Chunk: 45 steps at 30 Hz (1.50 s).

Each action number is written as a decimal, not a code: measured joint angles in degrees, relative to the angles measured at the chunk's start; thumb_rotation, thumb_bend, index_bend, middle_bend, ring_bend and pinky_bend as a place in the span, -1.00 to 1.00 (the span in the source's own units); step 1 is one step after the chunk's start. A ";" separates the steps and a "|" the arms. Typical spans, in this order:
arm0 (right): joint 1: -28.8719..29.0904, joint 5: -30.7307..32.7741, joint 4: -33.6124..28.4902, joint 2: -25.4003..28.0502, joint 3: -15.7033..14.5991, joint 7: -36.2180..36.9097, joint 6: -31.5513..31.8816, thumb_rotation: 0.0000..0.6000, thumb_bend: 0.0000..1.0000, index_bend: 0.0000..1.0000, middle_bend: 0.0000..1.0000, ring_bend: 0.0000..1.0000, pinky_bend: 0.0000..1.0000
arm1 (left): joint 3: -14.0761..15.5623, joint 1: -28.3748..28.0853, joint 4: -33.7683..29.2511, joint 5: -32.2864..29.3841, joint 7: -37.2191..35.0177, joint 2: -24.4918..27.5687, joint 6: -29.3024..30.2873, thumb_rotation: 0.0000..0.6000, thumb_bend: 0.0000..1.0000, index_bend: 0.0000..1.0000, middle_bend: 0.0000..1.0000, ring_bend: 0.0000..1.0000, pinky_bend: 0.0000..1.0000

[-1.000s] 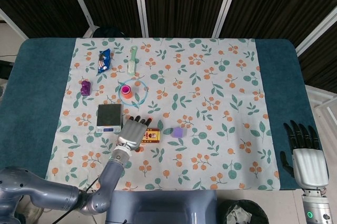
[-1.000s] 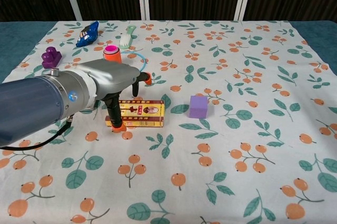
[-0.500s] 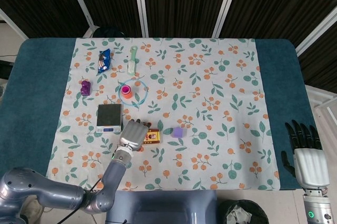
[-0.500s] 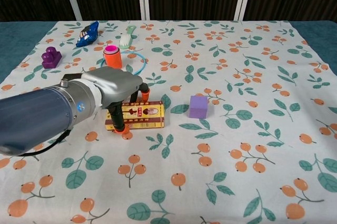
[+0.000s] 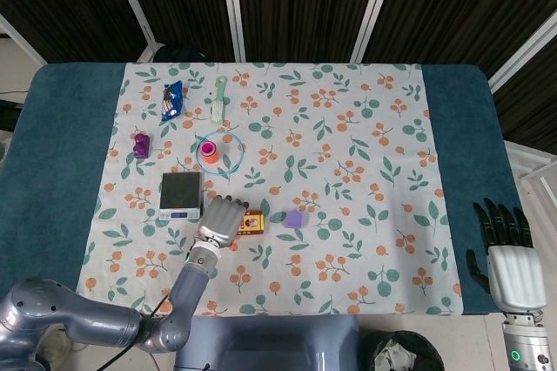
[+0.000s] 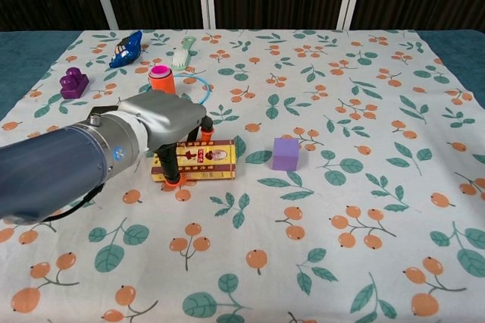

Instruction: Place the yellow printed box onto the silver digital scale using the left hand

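Grasping yellow printed box [image 6: 203, 161] | left hand [image 6: 163, 122] palm-down, fingers curled over it | on table

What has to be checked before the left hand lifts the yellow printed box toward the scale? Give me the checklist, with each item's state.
1. Left hand on the yellow printed box: ok, fingers straddle its left end.
2. Grip firm enough to lift: cannot tell; the box lies on the floral tablecloth.
3. Silver digital scale platform bare: ok in the head view.
4. Path from box to scale: ok, the scale sits just up and left of the hand, with nothing between.
5. Purple cube clear of the box: ok, apart to its right.
6. Right hand out of the way: ok, at the table's far right edge.
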 measured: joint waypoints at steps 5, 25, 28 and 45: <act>0.05 0.00 0.08 -0.07 -0.05 -0.08 -0.14 1.00 0.03 -0.93 -0.87 -0.88 -0.97 | -0.45 0.22 -3.07 2.01 -0.34 2.18 1.14 1.00 -0.33 -0.18 0.00 -0.33 -0.11; 0.46 -0.29 -0.51 -1.00 -0.54 -2.08 -1.07 1.00 0.03 -0.93 -0.87 -0.88 -0.97 | 2.39 5.59 -8.61 7.33 -11.62 25.88 -6.77 1.00 -0.33 -0.19 0.00 -0.33 -0.11; 0.59 -0.04 -0.43 -1.29 -0.59 -2.54 -1.46 1.00 0.03 -0.93 -0.87 -0.88 -0.97 | 2.81 6.05 -5.90 6.99 -13.44 26.57 -9.40 1.00 -0.33 -0.19 0.00 -0.33 -0.11; 0.58 0.37 -0.20 -1.41 -0.39 -2.68 -1.28 1.00 0.03 -0.93 -0.87 -0.88 -0.97 | 4.89 5.48 8.32 10.23 -18.68 20.46 -18.28 1.00 -0.34 -0.28 -0.11 -0.39 -0.16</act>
